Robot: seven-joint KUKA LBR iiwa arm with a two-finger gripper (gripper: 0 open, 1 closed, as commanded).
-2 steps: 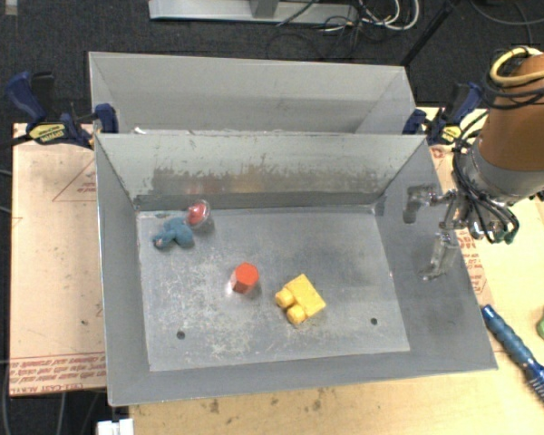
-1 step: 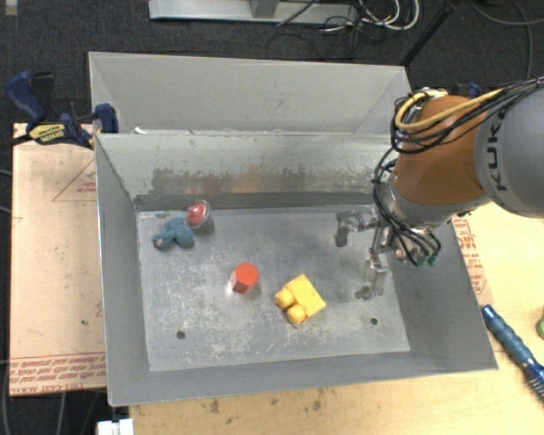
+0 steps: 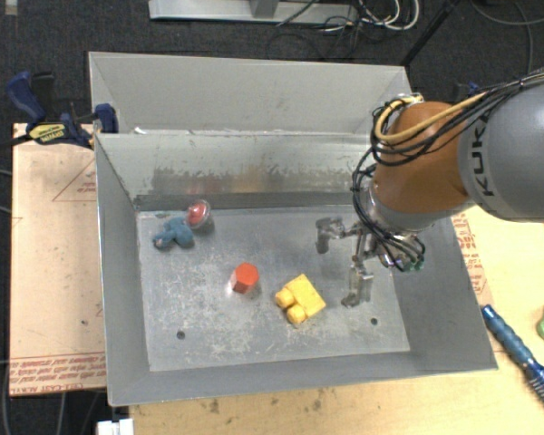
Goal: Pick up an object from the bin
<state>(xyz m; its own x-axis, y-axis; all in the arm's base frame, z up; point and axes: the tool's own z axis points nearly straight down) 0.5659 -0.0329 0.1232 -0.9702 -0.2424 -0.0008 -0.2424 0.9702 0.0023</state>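
Yellow block (image 3: 299,300): the thing nearest the jaws. It lies on the bin floor towards the front, right of the middle, askew to the walls, and looks like two small plastic bricks joined together.
Handling: I judge it light, stiff and smooth, so it would likely skid on the bare metal if pushed from one side only. The best hold looks to be a squeeze across its flat, parallel sides (not corner to corner).
Jaws: spread apart with nothing between them, low over bare floor just right of the yellow block and not around it.
Red cube (image 3: 245,278): small, near the yellow block on its left, and apart from it.
Blue figure (image 3: 174,234): at the back left, just beside a small pink-red ball (image 3: 198,213); I cannot tell whether they touch.
Bin (image 3: 254,347): grey metal with a scuffed floor.
Arm (image 3: 512,152): enters from the right, with an orange wrist cover (image 3: 422,166) and cables above the jaws.
Progress: nothing is grasped yet.
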